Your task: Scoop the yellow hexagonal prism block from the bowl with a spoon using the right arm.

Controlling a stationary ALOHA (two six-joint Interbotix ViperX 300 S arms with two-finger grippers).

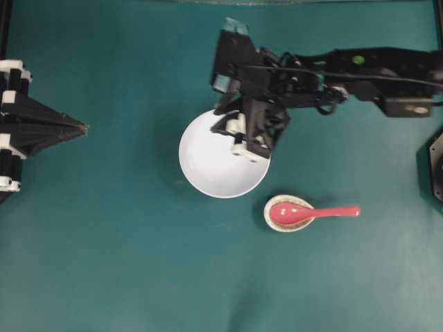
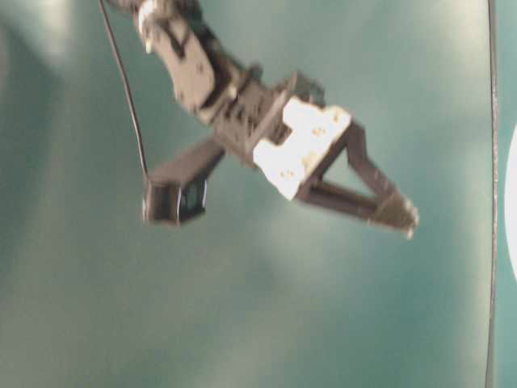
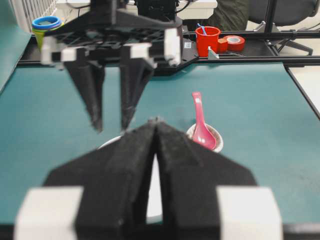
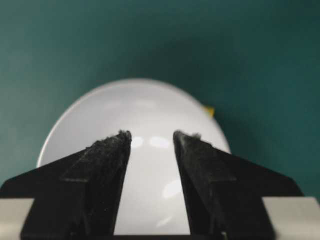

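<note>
The white bowl (image 1: 208,166) sits mid-table. My right gripper (image 1: 246,138) hovers over its upper right part, open, with nothing between the fingers (image 4: 152,135). Below those fingers lies the bowl's bare white surface (image 4: 135,105). A tiny yellow sliver, the yellow block (image 4: 211,111), peeks out at the bowl's right rim; I cannot tell if it lies inside. From overhead the block is hidden. The pink-red spoon (image 1: 315,211) lies with its scoop on a speckled rest, right of the bowl and apart from both grippers. My left gripper (image 1: 82,128) is shut and empty at the far left.
The speckled oval rest (image 1: 280,222) sits just below and right of the bowl. In the left wrist view a red cup (image 3: 207,40), a tape roll (image 3: 233,42) and stacked coloured rings (image 3: 46,23) stand beyond the table's far edge.
</note>
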